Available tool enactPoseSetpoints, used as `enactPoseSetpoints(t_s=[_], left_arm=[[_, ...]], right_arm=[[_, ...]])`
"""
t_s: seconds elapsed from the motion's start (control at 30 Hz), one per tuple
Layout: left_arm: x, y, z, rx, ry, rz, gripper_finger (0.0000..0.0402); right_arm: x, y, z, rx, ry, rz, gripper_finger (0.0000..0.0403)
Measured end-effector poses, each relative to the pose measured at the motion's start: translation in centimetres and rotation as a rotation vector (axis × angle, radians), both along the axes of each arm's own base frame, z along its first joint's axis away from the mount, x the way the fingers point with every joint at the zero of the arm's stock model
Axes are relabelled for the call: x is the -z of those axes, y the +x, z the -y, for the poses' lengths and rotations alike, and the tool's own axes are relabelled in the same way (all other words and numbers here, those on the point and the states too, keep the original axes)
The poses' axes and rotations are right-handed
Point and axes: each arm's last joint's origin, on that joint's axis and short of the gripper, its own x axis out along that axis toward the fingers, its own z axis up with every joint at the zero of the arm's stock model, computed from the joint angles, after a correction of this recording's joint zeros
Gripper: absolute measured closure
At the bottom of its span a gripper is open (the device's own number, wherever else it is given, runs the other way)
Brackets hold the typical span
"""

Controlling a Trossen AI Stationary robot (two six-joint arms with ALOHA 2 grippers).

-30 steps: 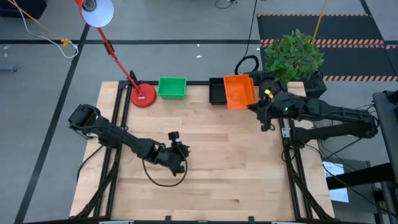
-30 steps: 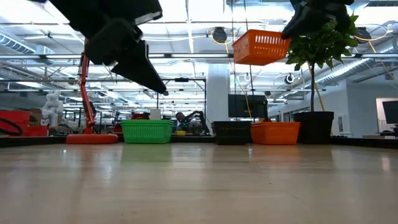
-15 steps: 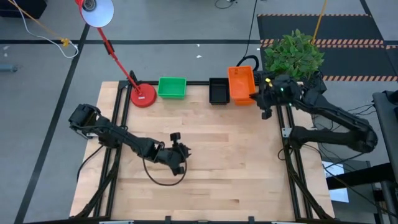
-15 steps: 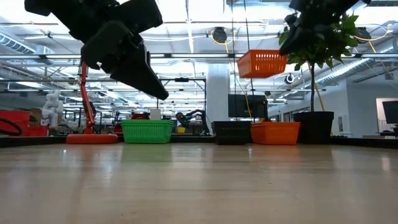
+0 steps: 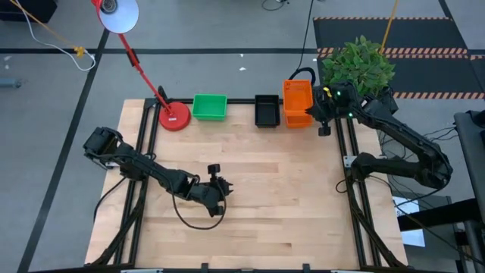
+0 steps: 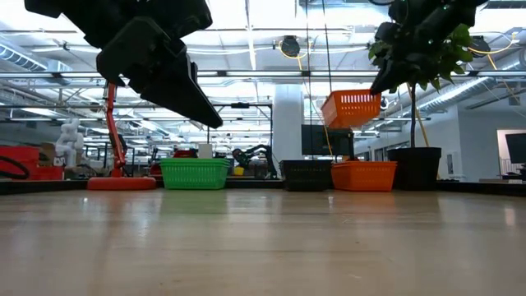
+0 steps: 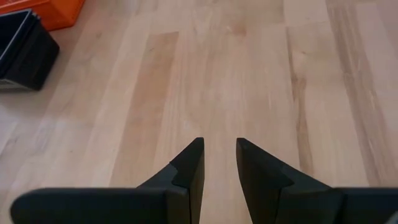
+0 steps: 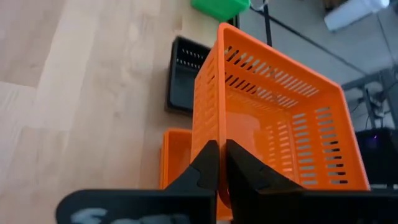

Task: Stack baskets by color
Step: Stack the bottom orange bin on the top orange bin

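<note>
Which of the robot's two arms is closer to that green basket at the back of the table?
The left. Its gripper hangs over the table's middle, empty, nearer the green basket. The right gripper is beyond the black basket, holding an orange basket up.

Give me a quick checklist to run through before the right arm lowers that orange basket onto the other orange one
1. Grip: right gripper shut on the wall of the held orange basket - ok.
2. Held basket clear of the table, above the orange basket on the table - ok.
3. Alignment: from above it sits over the target at the back edge, but hangs tilted - not ok yet.
4. Neighbour: black basket sits right beside the target; whether the gap is enough - cannot tell.
5. Plant close behind the right arm - cannot tell if it clears.
6. Left gripper open, empty, over mid-table, far from the stack - ok.
</note>
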Motion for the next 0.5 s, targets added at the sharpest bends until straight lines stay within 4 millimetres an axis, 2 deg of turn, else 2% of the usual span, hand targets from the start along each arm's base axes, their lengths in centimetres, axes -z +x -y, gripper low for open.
enactPoseSetpoints(t_s=[0.13, 0.33, 0.5], left_arm=[[0.0, -0.1, 0.1, 0.010, 0.006, -0.002, 0.0309], [0.0, -0.1, 0.3, 0.016, 0.008, -0.002, 0.0309], [0.0, -0.3, 0.7, 0.034, 0.012, -0.003, 0.0309]], right_arm=[[0.4, -0.1, 0.5, 0.021, 0.017, -0.010, 0.0397], [3.1, -0.4, 1.0, -0.062, -0.037, -0.042, 0.0397], [4.0, -0.3, 1.2, -0.053, -0.038, -0.034, 0.0397]])
